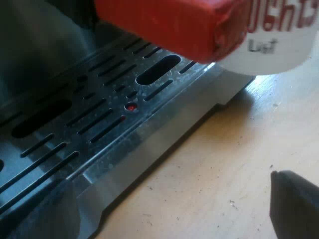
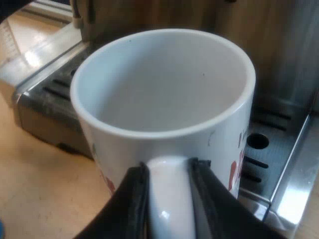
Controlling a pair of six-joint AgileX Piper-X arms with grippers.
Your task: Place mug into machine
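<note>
Right pincer (image 2: 169, 170) holds mug (image 2: 164, 84) near drip tray (image 2: 271, 154), wooden table (image 2: 40, 194).

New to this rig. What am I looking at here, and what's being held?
Two robot arms work at an espresso machine, one camera on each wrist. The right wrist view looks along its own end effector, whose two black fingers grip the handle of an empty white mug at the edge of the machine's slotted drip tray. The left wrist view sits low by that tray, beneath the red end of the holder's handle, with the wooden table alongside.
</note>
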